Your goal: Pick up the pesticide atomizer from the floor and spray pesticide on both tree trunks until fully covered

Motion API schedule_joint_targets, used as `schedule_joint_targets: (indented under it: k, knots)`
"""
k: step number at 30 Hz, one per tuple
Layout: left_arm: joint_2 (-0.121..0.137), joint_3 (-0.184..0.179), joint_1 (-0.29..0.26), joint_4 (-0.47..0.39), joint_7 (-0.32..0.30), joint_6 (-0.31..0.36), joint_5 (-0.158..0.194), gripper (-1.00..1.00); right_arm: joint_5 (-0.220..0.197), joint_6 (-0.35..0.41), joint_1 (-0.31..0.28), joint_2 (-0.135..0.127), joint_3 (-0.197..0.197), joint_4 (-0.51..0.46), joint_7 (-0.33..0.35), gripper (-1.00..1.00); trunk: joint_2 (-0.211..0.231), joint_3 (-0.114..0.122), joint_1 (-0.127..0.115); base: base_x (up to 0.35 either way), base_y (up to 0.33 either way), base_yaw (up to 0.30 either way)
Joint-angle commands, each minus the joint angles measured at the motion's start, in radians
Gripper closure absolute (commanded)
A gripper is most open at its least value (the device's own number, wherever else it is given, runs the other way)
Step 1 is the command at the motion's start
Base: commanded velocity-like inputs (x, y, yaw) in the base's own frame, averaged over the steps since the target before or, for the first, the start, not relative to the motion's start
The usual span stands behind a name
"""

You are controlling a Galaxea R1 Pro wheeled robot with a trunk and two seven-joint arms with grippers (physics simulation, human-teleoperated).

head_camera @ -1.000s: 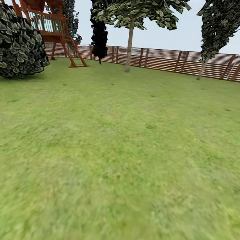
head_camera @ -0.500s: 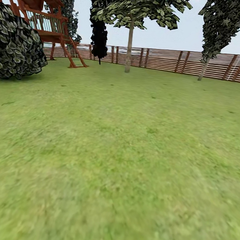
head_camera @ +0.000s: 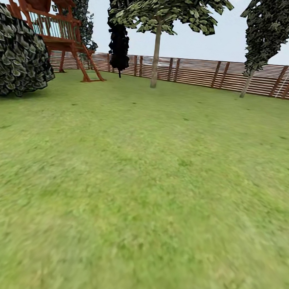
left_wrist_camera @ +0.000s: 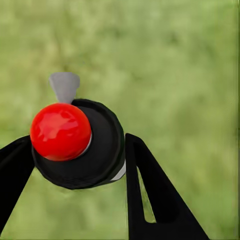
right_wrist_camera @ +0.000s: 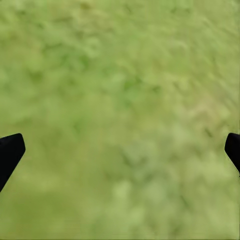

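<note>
Left wrist view: left gripper (left_wrist_camera: 75,165) clamped on the pesticide atomizer (left_wrist_camera: 82,145), red top facing camera, lawn (left_wrist_camera: 180,65) below; right gripper (right_wrist_camera: 120,150) spread wide, empty. Head view has slid slightly over the last second — bush (head_camera: 18,54) and playhouse (head_camera: 46,17) drift left, nearest tree trunk (head_camera: 156,58) holds centre by the fence (head_camera: 203,73). Pickup looks done; base is closing on that tree, no pesticide yet.

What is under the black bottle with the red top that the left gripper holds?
Under the black cylindrical atomizer with the round red top, in the left gripper, blurred green lawn shows. The patch directly beneath is covered by the bottle.
</note>
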Motion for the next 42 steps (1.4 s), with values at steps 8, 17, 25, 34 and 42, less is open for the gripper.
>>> schedule_joint_targets:
  k: [8, 17, 25, 34, 42]
  knots:
    - [0.000, 0.000, 0.000, 0.000, 0.000, 0.000, 0.000, 1.00, 0.000, 0.000, 0.000, 0.000, 0.000, 0.000, 0.001, -1.00, 0.000, 0.000, 0.000, 0.339, 0.000, 0.000]
    - [-0.001, 0.000, 0.000, 0.000, 0.000, 0.000, 0.000, 1.00, 0.000, 0.000, 0.000, 0.000, 0.000, 0.000, 0.000, -1.00, 0.000, 0.000, 0.000, 0.339, 0.000, 0.000]
    - [-0.001, 0.000, 0.000, 0.000, 0.000, 0.000, 0.000, 1.00, 0.000, 0.000, 0.000, 0.000, 0.000, 0.000, 0.000, -1.00, 0.000, 0.000, 0.000, 0.339, 0.000, 0.000]
    - [0.000, 0.000, 0.000, 0.000, 0.000, 0.000, 0.000, 1.00, 0.000, 0.000, 0.000, 0.000, 0.000, 0.000, 0.000, -1.00, 0.000, 0.000, 0.000, 0.339, 0.000, 0.000]
    - [0.000, 0.000, 0.000, 0.000, 0.001, 0.000, 0.000, 1.00, 0.000, 0.000, 0.000, 0.000, 0.000, 0.000, 0.000, -1.00, 0.000, 0.000, 0.000, 0.339, 0.000, 0.000]
